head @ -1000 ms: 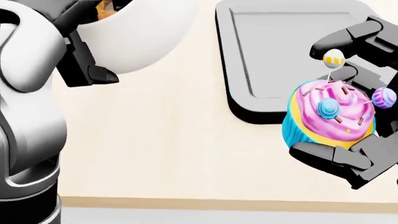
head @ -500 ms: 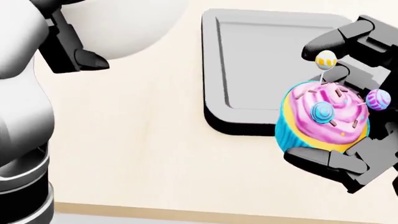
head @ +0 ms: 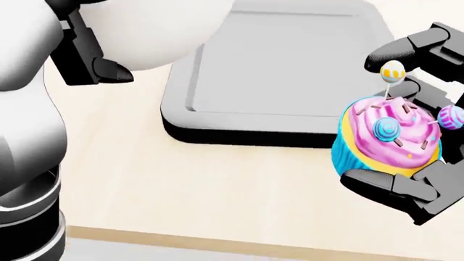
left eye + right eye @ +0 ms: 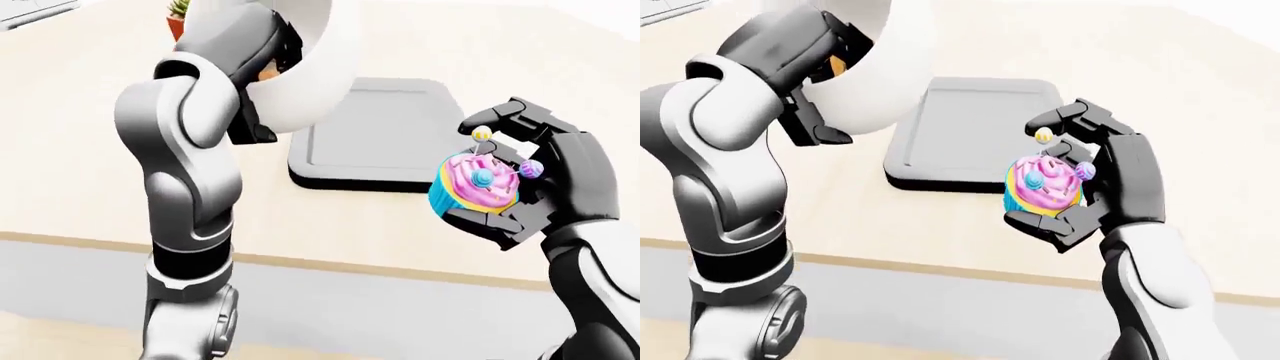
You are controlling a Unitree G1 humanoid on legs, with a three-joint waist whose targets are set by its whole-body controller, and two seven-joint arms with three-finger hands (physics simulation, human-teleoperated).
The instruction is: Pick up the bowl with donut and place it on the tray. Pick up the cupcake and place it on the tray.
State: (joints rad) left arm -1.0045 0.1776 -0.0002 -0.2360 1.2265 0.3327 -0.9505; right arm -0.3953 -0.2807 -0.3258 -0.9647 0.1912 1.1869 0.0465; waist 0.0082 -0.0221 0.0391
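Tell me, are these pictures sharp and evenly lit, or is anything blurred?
Head view: flat, even light, only a thin dark shadow under the tray; the cupcake is crisp. Left-eye view: the white bowl is washed out, its edges soft.

Head view aimed steeply down, close on counter [image 3: 217, 185] and tray [image 3: 290, 70]. Eye views set farther back, angled down, both arms seen in part. Tray, cupcake [image 4: 475, 184], bowl [image 4: 870, 75] shared by all three; eye views nearly identical, slightly offset sideways.
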